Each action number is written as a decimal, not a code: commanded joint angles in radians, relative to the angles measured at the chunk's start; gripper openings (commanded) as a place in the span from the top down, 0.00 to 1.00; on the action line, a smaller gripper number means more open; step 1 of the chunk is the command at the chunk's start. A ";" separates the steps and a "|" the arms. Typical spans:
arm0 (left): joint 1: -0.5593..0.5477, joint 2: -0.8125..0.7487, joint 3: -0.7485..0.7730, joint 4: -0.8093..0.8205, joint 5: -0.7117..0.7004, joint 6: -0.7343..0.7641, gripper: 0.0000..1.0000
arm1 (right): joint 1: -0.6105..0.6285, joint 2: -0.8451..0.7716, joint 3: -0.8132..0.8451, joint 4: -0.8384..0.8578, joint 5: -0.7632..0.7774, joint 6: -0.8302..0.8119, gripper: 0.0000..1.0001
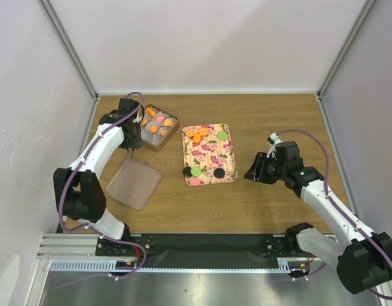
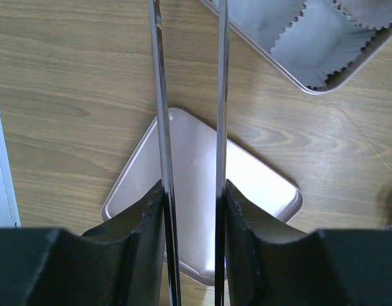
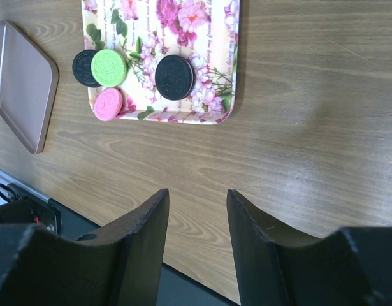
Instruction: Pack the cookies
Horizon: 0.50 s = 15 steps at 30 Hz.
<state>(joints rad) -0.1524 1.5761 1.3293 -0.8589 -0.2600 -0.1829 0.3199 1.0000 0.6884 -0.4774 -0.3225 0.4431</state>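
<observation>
The cookies lie in two places. Orange [image 1: 197, 134], green [image 1: 221, 135], black [image 1: 218, 172] and pink [image 1: 196, 181] discs sit on the floral tray [image 1: 211, 153]. Several orange and pink ones sit in paper cups in the brown box [image 1: 159, 126]. My left gripper [image 1: 129, 141] is beside the box's left side, shut on thin metal tongs [image 2: 159, 95]; the tongs' blades stand apart with nothing between them. My right gripper [image 1: 256, 169] is open and empty, right of the tray. Its view shows its fingers [image 3: 197, 197] apart over bare wood, with black [image 3: 174, 77], green [image 3: 109, 67] and pink [image 3: 108, 104] cookies ahead.
The box's pink lid [image 1: 134, 183] lies flat at the near left, under the tongs in the left wrist view [image 2: 253, 185]. Grey paper cups [image 2: 310, 38] fill the box corner there. White walls enclose the table on three sides. A black strip [image 1: 202, 245] runs along the near edge.
</observation>
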 commanded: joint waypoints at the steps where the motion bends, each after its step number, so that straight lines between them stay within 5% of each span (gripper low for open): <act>1: 0.028 0.008 0.050 0.030 -0.004 0.023 0.60 | 0.011 -0.026 0.002 0.020 -0.004 -0.011 0.52; 15: 0.044 0.078 0.113 0.032 0.018 0.025 0.60 | 0.016 -0.032 0.000 0.019 0.002 -0.009 0.52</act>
<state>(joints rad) -0.1192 1.6531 1.3991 -0.8463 -0.2504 -0.1741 0.3321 0.9871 0.6884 -0.4774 -0.3222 0.4431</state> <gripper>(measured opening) 0.403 0.477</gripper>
